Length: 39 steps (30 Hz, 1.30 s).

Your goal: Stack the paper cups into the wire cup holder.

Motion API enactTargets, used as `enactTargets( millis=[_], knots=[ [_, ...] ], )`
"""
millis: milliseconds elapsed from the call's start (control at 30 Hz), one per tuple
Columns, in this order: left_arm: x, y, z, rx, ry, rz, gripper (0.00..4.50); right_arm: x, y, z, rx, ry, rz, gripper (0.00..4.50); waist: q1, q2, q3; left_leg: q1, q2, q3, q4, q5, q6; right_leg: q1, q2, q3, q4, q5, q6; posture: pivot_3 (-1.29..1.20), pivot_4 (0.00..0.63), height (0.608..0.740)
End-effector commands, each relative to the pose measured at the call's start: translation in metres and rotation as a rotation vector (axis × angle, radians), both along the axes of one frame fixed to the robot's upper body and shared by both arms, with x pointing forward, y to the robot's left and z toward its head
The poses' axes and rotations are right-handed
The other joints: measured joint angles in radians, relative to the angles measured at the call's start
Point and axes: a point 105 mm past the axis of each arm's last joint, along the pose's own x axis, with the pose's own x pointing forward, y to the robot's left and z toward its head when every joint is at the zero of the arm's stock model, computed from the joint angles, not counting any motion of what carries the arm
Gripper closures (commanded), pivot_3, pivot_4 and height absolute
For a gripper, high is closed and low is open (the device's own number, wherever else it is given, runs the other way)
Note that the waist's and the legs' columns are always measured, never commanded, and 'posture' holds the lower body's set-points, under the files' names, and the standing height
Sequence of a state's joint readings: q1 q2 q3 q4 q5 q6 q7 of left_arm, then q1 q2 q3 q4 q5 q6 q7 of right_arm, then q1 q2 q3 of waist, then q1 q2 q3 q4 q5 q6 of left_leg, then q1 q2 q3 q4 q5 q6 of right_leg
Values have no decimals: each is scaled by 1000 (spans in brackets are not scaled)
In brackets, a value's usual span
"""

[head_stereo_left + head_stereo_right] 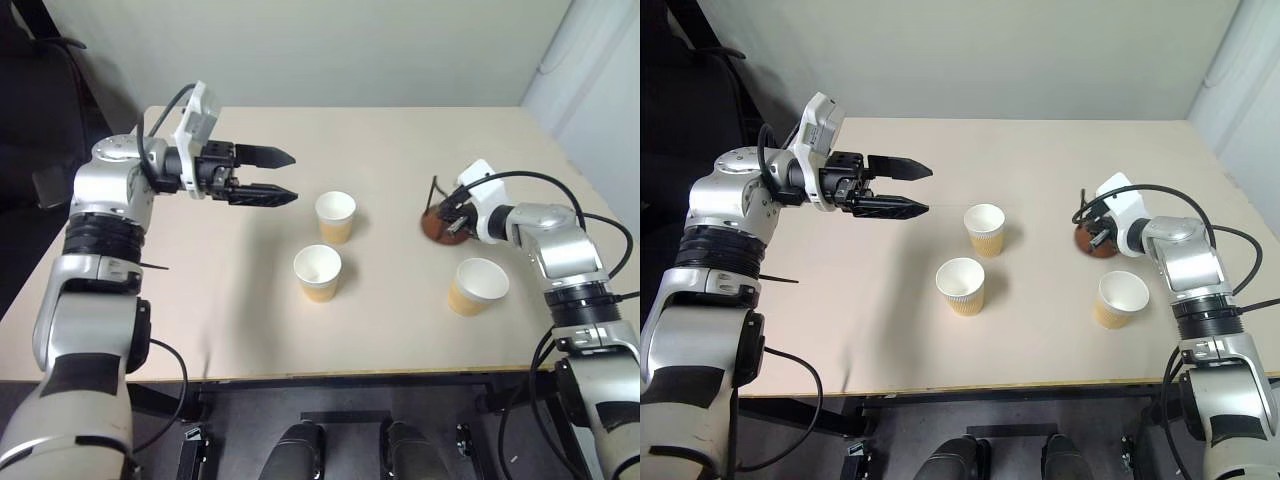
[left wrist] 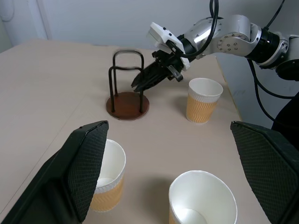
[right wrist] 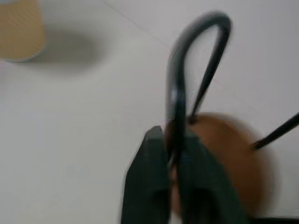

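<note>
A: Where's the holder [image 2: 127,103]?
B: On the table [image 1: 220,300], toward three o'clock from the table's middle. Its brown disc base sits flat, with black wire loops standing upright from it.

A: Anything on it?
B: The right end effector [image 2: 136,85]. Its two black fingers are pressed together on one of the wire loops high up, well above the base; the right wrist view shows the wire pinched between the fingers [image 3: 149,186].

A: And the cups?
B: Three, all upright and open side up, none in the holder. One cup [image 1: 335,216] stands at about nine o'clock from the holder, near the table's middle. A second cup [image 1: 318,273] is just at six o'clock from that one, close beside it but apart. The third cup [image 1: 476,286] stands at about five o'clock from the holder, near the right forearm, not touching the base.

A: What about the left end effector [image 1: 275,176]?
B: Held above the table at nine o'clock from the middle cups, pointing level across toward three o'clock. Its fingers stand wide apart with nothing between them. In the left wrist view the two near cups sit below its spread fingers, the holder and the third cup farther on.

A: Is it touching any cup?
B: No, it's well apart from them.
</note>
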State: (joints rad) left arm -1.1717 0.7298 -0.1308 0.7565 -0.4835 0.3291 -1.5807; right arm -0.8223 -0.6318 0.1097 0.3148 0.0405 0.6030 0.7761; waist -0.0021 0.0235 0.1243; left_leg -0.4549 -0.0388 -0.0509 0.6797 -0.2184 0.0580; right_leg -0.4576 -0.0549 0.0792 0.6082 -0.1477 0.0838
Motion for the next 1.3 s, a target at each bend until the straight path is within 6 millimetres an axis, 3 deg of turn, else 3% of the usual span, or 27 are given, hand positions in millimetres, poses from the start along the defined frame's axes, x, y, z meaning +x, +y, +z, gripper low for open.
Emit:
enactTargets(
  millis=[33, 433, 567, 867, 1300],
  knots=[
    [-6, 1, 15, 6, -47, -36, 0, -5, 4, 13, -1, -10, 52, 4467, 0, 0, 0, 0, 0, 0, 0, 0, 0, 0, 0, 0, 0, 0, 0, 0, 150, 740],
    [-4, -3, 15, 23, -41, -43, 0, -46, 68, 34, 26, 46, 402, 4467, -2, 0, 0, 0, 0, 0, -2, 1, -3, -1, 0, 0, -1, -1, -1, 0, 150, 740],
    [-4, -3, 14, 26, -40, -45, 0, -49, 77, 36, 30, 57, 435, 4467, 0, 0, 0, 0, 0, 0, -2, 1, -3, -1, 0, 0, 0, -1, -1, 0, 150, 740],
    [-6, 0, 14, 35, -33, -45, 0, -66, 90, 15, -9, 143, 535, 4467, -1, 0, 0, 0, 0, 0, -2, 1, -4, -2, 0, 0, 0, -2, -3, 0, 150, 740],
    [-8, 2, 13, 34, -31, -43, 0, -69, 98, 10, -7, 162, 570, 4467, -1, 0, 0, 0, 0, 0, -2, 1, -4, -2, 1, 0, 0, -2, -3, 0, 150, 740]
  ],
)
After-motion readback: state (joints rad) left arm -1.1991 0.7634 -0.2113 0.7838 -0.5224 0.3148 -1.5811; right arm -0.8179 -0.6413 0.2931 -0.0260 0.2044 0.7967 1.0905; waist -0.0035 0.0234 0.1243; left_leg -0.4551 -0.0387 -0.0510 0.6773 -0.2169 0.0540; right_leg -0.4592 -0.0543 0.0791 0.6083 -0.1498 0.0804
